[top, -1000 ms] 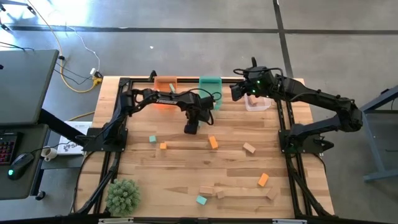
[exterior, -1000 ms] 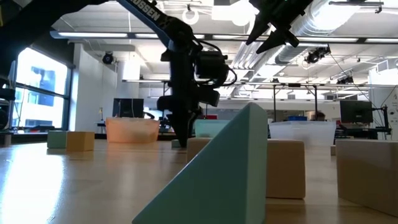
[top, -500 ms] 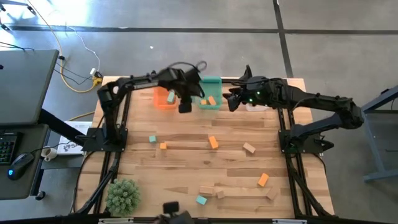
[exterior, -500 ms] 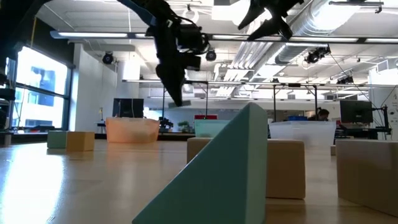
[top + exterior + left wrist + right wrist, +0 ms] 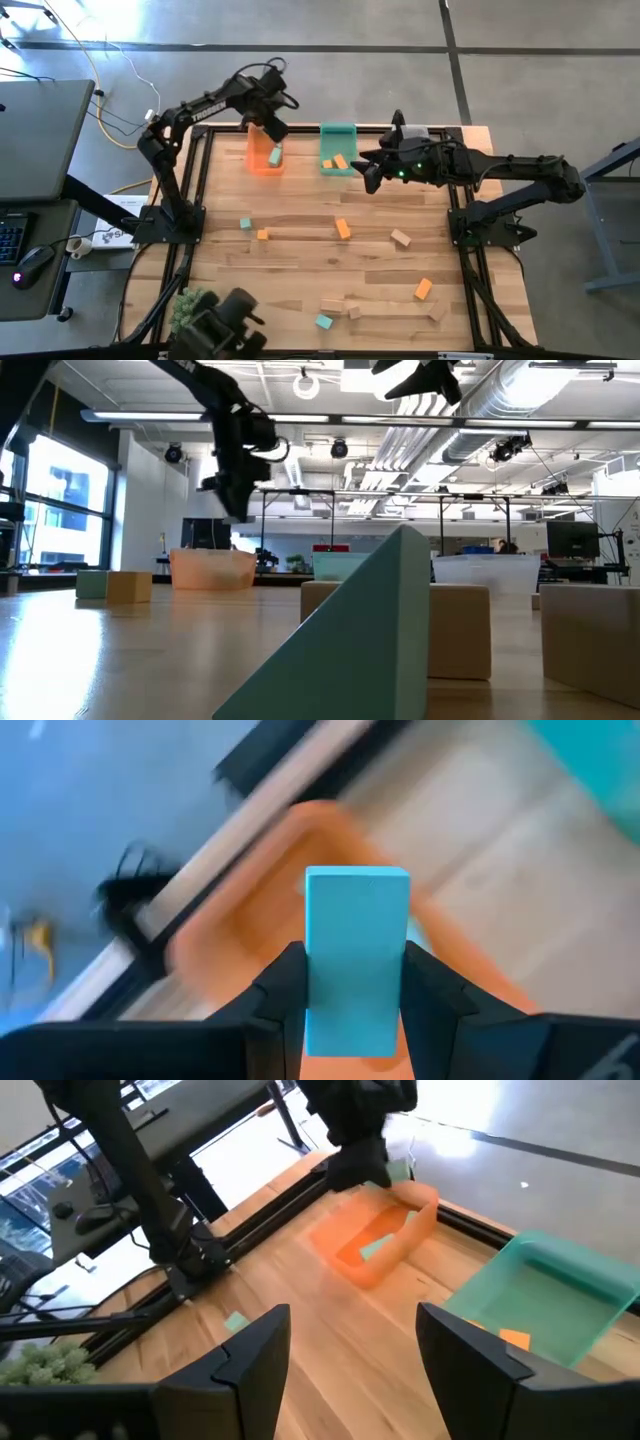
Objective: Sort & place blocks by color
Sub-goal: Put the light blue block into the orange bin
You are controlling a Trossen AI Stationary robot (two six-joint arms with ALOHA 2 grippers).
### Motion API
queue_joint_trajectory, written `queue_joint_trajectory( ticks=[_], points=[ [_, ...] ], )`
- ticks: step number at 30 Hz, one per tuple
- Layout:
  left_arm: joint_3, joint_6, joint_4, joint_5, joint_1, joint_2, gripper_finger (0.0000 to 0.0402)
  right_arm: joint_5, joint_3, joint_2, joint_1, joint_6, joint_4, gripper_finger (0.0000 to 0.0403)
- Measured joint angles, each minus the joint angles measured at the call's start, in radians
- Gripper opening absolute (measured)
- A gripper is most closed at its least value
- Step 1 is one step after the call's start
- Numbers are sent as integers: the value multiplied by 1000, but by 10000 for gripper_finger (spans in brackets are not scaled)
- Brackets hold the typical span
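Left end effector: fingers clamped on a small teal rectangular block, held upright between the two dark fingers so it points straight out from the wrist. It hangs above the orange rectangular plastic bin at about 11 o'clock on the wooden bench. Judgement: carried high and end-on so it clears the bin wall on release.

Note: the colours do not match. A teal block already lies in the orange bin, and an orange block lies in the teal rectangular plastic bin just beside it at 12 o'clock. If the held block drops here, that is a second teal piece in the orange bin.

Right end effector: fingers apart, holding nothing, raised off the bench just past the teal bin's 3 o'clock side. The right wrist view looks across both bins. Judgement: it waits clear of the left arm's drop zone.

Still on the bench:
- small teal block and small orange cube at 9 o'clock
- orange bar near centre
- plain wood block at 3 o'clock
- orange block at 4 o'clock
- teal block and several wood bars near 6 o'clock

Sorting looks well short of done.
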Motion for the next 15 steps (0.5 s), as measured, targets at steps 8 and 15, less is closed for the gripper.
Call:
queue_joint_trajectory(
  ticks=[8, 15],
  points=[
    [0, -143, -78, 2, 51, 41, 109, 1, 0, 0, 3, 33, -1, 204],
    [1, -143, -65, 5, 47, 116, 107, -21, 1, 27, 39, 114, -10, 204]
  ],
)
